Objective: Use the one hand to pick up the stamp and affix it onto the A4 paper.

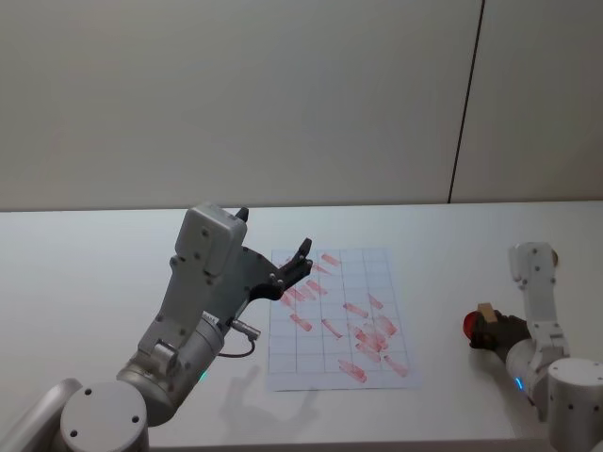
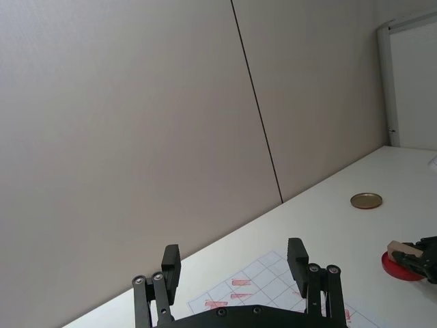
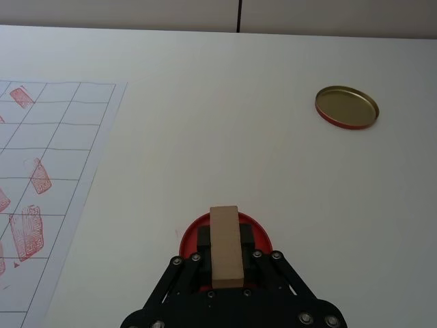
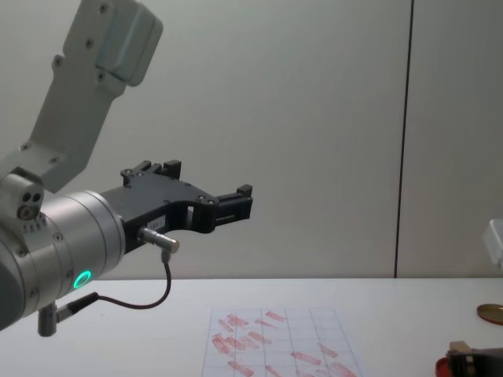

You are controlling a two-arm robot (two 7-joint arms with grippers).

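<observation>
My right gripper (image 3: 225,239) is shut on the stamp (image 3: 227,249), a light-tan wooden block held with its lower end over the round red dish (image 3: 193,234). In the head view the stamp (image 1: 486,312) and right gripper (image 1: 492,330) are at the table's right side, apart from the A4 paper (image 1: 339,320). The paper lies at the table's middle, a white gridded sheet with many red marks. My left gripper (image 1: 300,262) stands open and raised above the paper's left edge, with nothing between its fingers (image 2: 297,256).
A gold-coloured round disc (image 3: 346,106) lies on the white table beyond the red dish, also seen from the left wrist (image 2: 366,200). Bare tabletop (image 3: 205,137) separates the dish from the paper's near edge (image 3: 89,178). A wall stands behind the table.
</observation>
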